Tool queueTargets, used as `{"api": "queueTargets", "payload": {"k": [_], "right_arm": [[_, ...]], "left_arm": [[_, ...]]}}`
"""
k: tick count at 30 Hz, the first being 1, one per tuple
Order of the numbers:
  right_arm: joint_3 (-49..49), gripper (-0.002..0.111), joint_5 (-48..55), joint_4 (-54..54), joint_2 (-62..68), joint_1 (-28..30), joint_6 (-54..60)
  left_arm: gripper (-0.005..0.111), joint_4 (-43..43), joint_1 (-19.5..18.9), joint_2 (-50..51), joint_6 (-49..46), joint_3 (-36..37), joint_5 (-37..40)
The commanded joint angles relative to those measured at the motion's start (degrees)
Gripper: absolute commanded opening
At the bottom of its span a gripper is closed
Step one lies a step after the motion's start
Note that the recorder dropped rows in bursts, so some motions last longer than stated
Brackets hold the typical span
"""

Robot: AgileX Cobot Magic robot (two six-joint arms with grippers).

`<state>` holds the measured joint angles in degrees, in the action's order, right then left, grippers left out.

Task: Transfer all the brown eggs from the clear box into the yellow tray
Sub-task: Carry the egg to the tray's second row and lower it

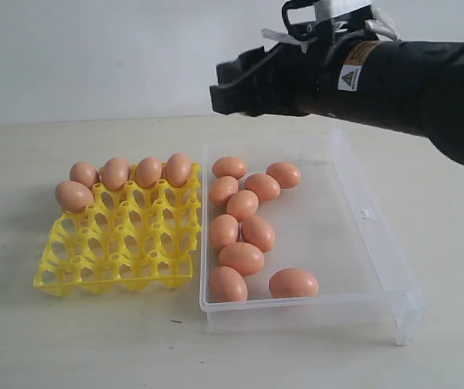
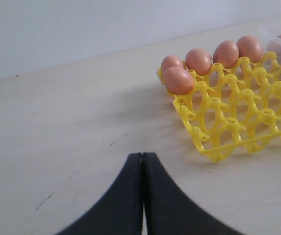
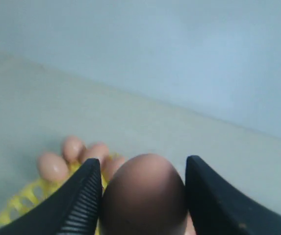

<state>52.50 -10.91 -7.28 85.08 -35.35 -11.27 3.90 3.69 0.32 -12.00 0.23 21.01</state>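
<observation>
The right gripper [image 3: 143, 169] grasps a brown egg [image 3: 142, 200], meant for the yellow tray [image 3: 20, 201] beyond its jaws. The left gripper [image 2: 142, 159] is clenched, empty.

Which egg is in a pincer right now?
The egg clamped in the right pincer, up in mid-air; the rest sit in the yellow tray or lie in the clear box.

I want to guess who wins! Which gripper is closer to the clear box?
The right. The right gripper, holding a brown egg, hangs above the clear box's far end. The left gripper is shut, over the table on the yellow tray's other side.
</observation>
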Motion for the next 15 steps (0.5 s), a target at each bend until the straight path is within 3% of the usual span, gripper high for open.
{"api": "queueTargets", "payload": {"k": [1, 5, 9, 15], "right_arm": [[-4.6, 0.000, -15.7, -7.4, -2.4, -1.3, -7.3], [-4.2, 0.000, -21.5, -11.8, 2.2, -1.3, -14.9], [0.5, 0.000, -18.8, -14.2, 13.4, -2.4, -18.2], [9.0, 0.000, -25.6, -17.8, 27.1, -2.7, -26.5]], "left_arm": [[0.000, -0.1, 0.2, -0.3, 0.0, -0.2, -0.3], [0.000, -0.1, 0.2, -0.3, 0.0, -0.2, -0.3], [0.000, -0.1, 0.2, -0.3, 0.0, -0.2, -0.3], [0.000, -0.1, 0.2, -0.3, 0.0, -0.2, -0.3]]}}
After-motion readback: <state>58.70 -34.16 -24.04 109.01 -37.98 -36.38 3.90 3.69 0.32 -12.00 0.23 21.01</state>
